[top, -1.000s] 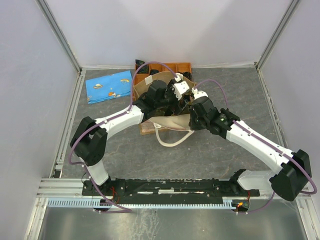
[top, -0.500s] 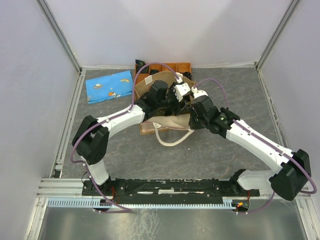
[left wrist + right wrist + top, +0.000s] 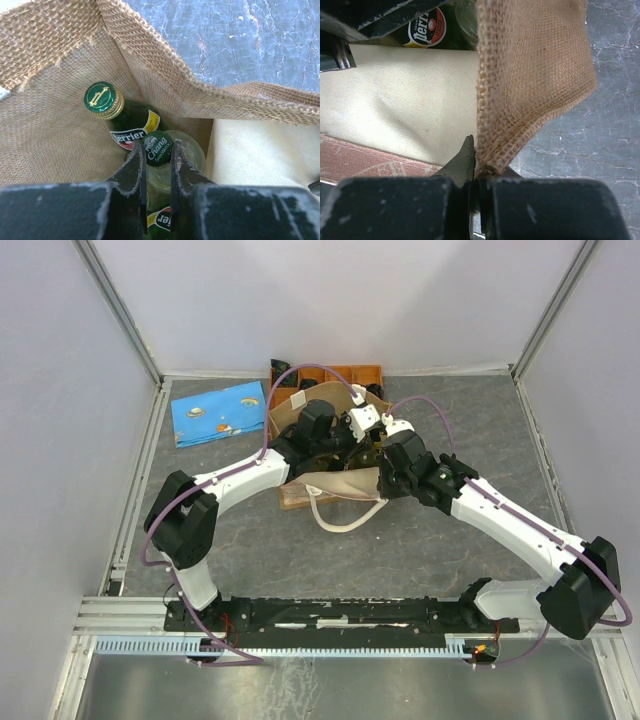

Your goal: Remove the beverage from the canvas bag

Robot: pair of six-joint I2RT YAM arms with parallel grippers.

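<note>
We see the canvas bag [image 3: 335, 483] standing open on the surface [image 3: 420, 550], just in front of the orange tray [image 3: 365, 373], whose compartments hold dark items we cannot make out. Inside the bag stand a capped green Perrier bottle [image 3: 105, 102] and, touching it, a clear Chang bottle [image 3: 161, 144] with a green cap. Our left end effector [image 3: 156, 152] reaches into the bag, clenched on the Chang bottle's cap, one finger on each side. Our right end effector [image 3: 477, 167] pinches the bag's woven rim.

The left gripper [image 3: 156, 149] hides much of the Perrier bottle [image 3: 127, 117] and the Chang bottle [image 3: 190, 152].
</note>
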